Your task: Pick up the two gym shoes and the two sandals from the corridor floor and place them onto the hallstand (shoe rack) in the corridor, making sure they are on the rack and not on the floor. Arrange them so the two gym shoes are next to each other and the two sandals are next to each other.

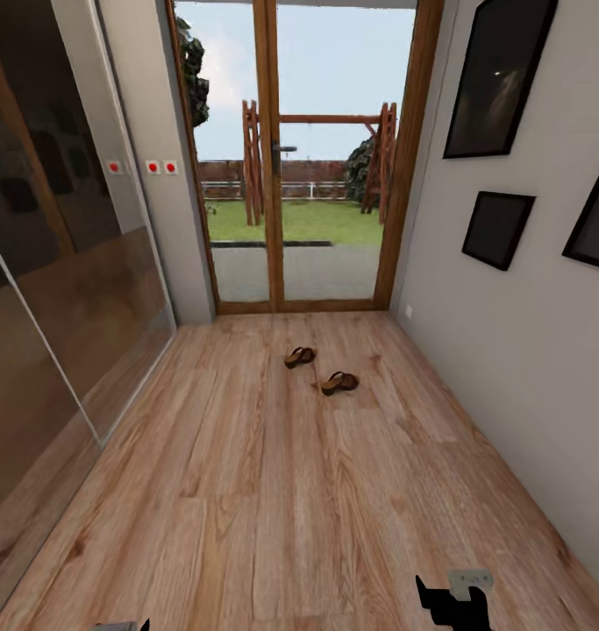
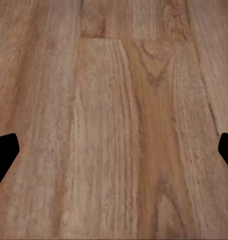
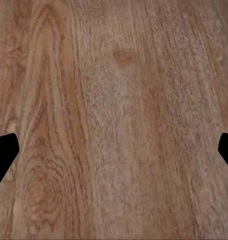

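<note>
Two long walls bound the corridor floor [image 1: 273, 491], whose light wood planks run unobstructed from the near edge of the head view to a glazed wooden double door [image 1: 299, 158] at the far end. The left side is closed by glossy sliding panels [image 1: 62, 263]; the right side is a plain grey wall [image 1: 509, 350] on which dark picture frames [image 1: 499, 77] are hung. A garden with a wooden swing frame [image 1: 317, 158] is seen through the glass. Near the door, the two sandals are found on the planks, one [image 1: 300, 356] farther back and one [image 1: 339, 382] nearer, close together but apart, with open floor all around them. The right end effector [image 1: 452, 605] is seen at the bottom edge. In each wrist view, the left end effector [image 2: 114, 150] and the right one [image 3: 114, 150] are spread wide and released over bare planks.
</note>
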